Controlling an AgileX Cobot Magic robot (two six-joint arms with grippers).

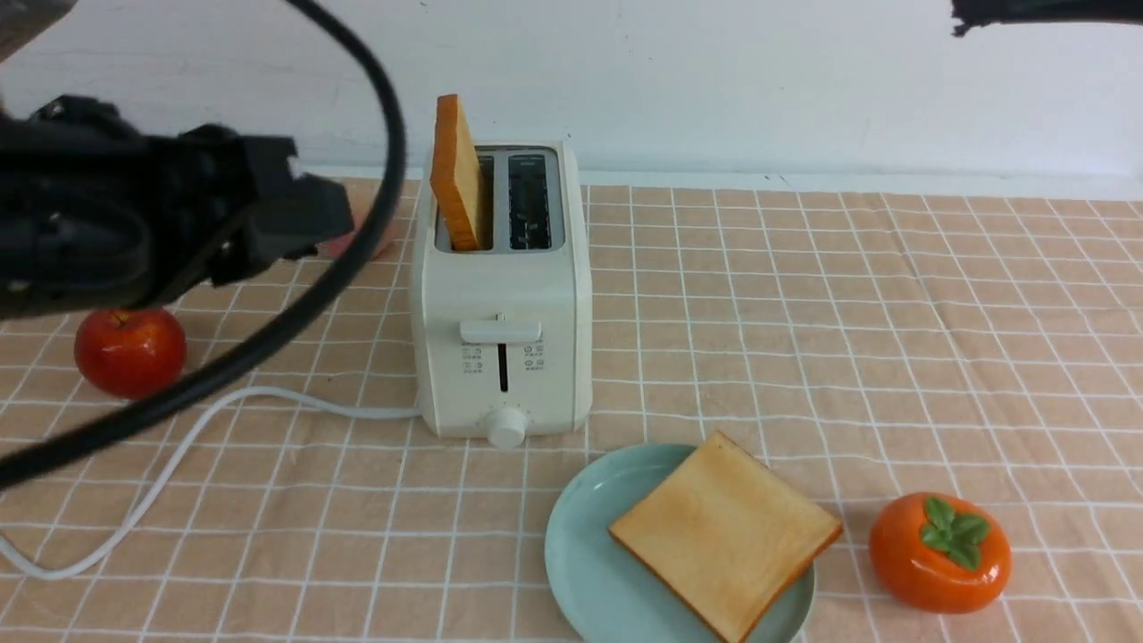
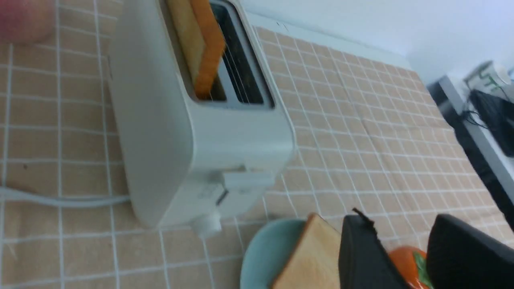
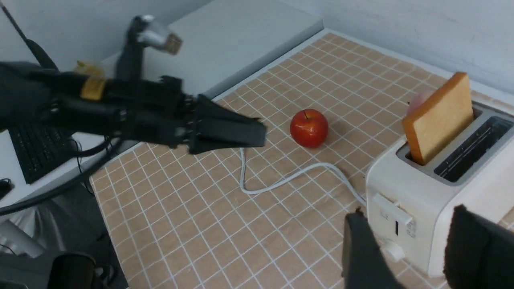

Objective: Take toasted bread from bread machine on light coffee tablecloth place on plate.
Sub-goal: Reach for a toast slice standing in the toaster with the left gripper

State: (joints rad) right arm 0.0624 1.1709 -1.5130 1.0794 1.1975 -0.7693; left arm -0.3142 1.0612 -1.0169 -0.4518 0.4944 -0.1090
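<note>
One toasted bread slice (image 1: 457,174) stands upright in the left slot of the cream bread machine (image 1: 500,304); the right slot is empty. A second slice (image 1: 725,534) lies flat on the pale blue plate (image 1: 579,536) in front of it, on the light coffee tablecloth (image 1: 848,313). My left gripper (image 1: 335,214) hovers left of the bread machine, above slot height. In the left wrist view it (image 2: 405,237) is open and empty. My right gripper (image 3: 407,210) is open and empty, raised high to the right of the bread machine. The right arm (image 1: 1036,11) shows only at the front view's top edge.
A red apple (image 1: 130,350) sits left of the bread machine, with a pink fruit (image 1: 375,239) behind my left gripper. An orange persimmon (image 1: 939,552) lies right of the plate. The white cord (image 1: 179,446) loops across the cloth to the left. A black cable (image 1: 295,313) hangs from the left arm.
</note>
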